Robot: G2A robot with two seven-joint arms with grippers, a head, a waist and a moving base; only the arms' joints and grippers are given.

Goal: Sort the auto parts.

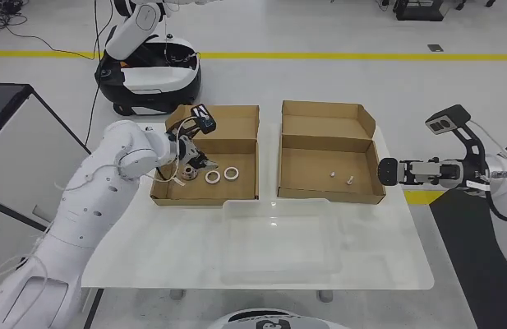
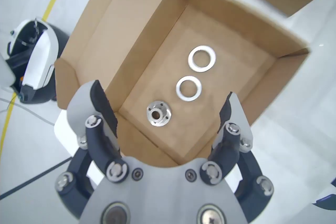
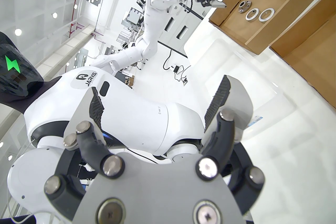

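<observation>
Left pincer [image 2: 163, 89] hangs wide open, nothing in it, over one end of the left box [image 1: 205, 197]. Down on that box's floor lies the flanged hub [image 2: 158, 114], a washer [image 2: 188, 88] just beside it and a second washer [image 2: 202, 58] next along. Right pincer [image 3: 160, 84], spread wide and empty too, sits well apart from the left box, beyond the second box [image 1: 327, 196].

Plain brown cardboard left box [image 1: 205, 200] and right box [image 1: 331, 197], shiny silver hub [image 2: 158, 113], silver ring [image 2: 188, 87], second ring [image 2: 202, 58] silver too, glossy white table [image 1: 154, 263], yellow line [image 1: 319, 56] across pale grey floor [image 1: 319, 25], left gripper [image 2: 163, 89] light grey with black ribbed pads [image 2: 105, 104], right gripper [image 3: 160, 87] the same.
</observation>
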